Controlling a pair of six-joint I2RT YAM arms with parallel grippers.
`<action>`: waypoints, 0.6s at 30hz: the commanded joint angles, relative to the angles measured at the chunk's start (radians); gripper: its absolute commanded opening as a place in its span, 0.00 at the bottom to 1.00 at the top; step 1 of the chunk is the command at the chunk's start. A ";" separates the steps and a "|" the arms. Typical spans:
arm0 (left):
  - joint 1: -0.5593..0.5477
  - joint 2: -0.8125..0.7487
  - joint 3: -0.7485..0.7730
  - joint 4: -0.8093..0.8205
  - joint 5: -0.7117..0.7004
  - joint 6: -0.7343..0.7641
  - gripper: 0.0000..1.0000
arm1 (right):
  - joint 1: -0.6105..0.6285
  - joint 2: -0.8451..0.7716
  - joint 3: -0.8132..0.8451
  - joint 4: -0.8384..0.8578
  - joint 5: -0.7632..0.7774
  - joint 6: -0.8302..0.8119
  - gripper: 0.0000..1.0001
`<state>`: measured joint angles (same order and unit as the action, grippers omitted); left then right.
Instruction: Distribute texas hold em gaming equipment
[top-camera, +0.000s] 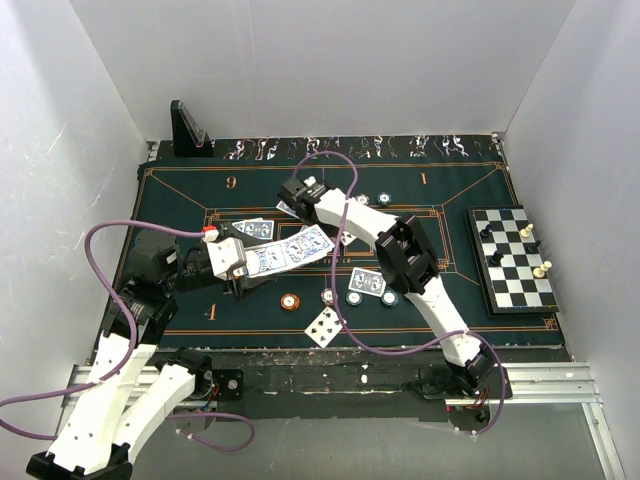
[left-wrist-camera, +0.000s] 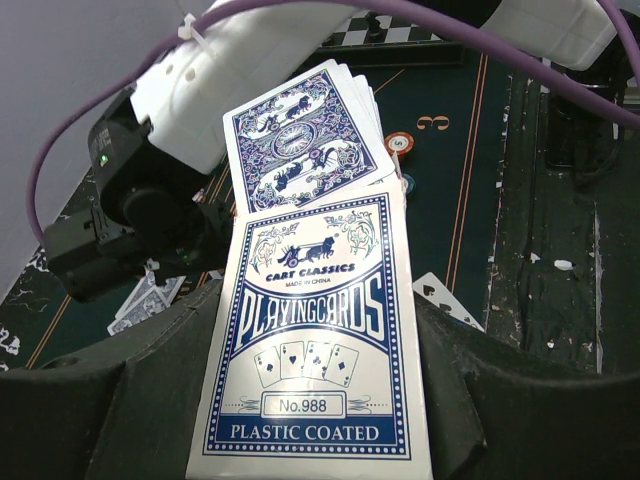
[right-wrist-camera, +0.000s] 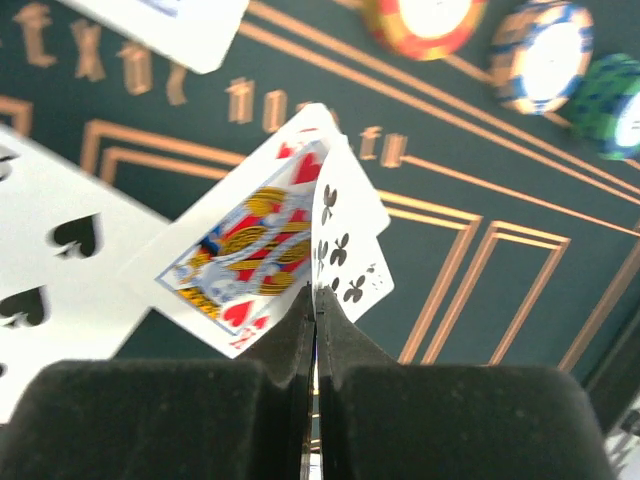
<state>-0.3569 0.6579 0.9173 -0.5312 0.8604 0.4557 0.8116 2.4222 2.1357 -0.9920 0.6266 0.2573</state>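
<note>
Honestly, maybe halfway: blue-backed playing cards (top-camera: 367, 282) and small round poker chips (top-camera: 290, 301) dot the dark green felt mat (top-camera: 180, 200) around six o'clock, left gripper (top-camera: 238, 262) clamps the blue-and-white card box (left-wrist-camera: 318, 340) at nine, right gripper (right-wrist-camera: 315, 300) pinches one white-faced card (right-wrist-camera: 250, 250).

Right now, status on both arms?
Left gripper shut on card box, deck poking out. Right gripper shut on one card. Chips loose on felt nearby.

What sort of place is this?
Likely a robot test cell dressed as a games table: plain white enclosure walls, dark green poker felt mat with gold lines, small black-and-white chessboard.
</note>
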 joint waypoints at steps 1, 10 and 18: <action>0.004 -0.006 0.041 0.004 -0.001 -0.003 0.00 | 0.015 0.012 0.026 -0.030 -0.111 0.062 0.02; 0.004 -0.007 0.038 0.007 0.000 -0.002 0.00 | 0.018 -0.115 -0.099 0.055 -0.278 0.108 0.37; 0.004 -0.011 0.029 0.010 -0.001 0.003 0.00 | -0.026 -0.236 -0.141 0.066 -0.392 0.106 0.50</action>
<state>-0.3569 0.6575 0.9173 -0.5312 0.8574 0.4553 0.8169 2.3032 2.0094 -0.9466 0.3130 0.3450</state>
